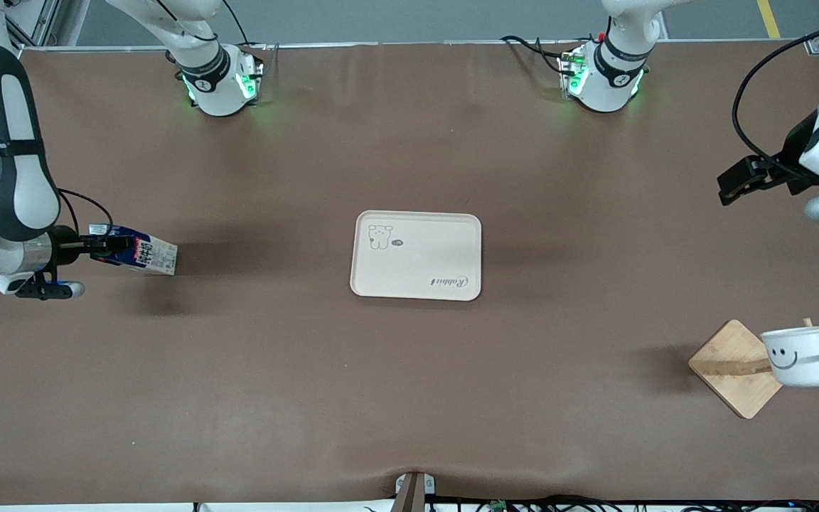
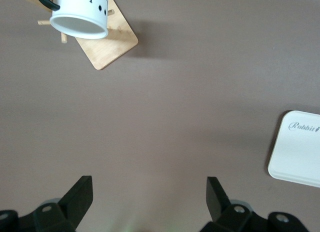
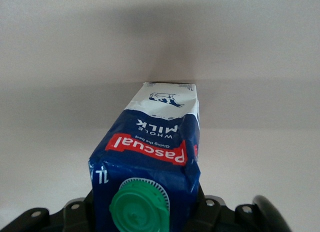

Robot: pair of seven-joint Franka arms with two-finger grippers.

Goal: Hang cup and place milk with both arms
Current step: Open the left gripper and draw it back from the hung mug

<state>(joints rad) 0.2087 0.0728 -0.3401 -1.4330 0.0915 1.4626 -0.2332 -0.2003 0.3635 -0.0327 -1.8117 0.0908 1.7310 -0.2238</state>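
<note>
Milk (image 1: 141,252) clamped in right gripper (image 1: 100,245) jaws near table edge; left gripper (image 1: 736,181) jaws spread, cup (image 1: 799,357) hung.

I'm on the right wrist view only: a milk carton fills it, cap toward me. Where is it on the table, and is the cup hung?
Observer: The milk, clamped in the right gripper, stands upright on bare table at the right arm's end, short of the tray.
Operator: And the cup?
Observer: The cup hangs by its handle on the wooden rack.
Operator: Left gripper?
Observer: The left gripper is open, raised over the table's left-arm end.
</note>
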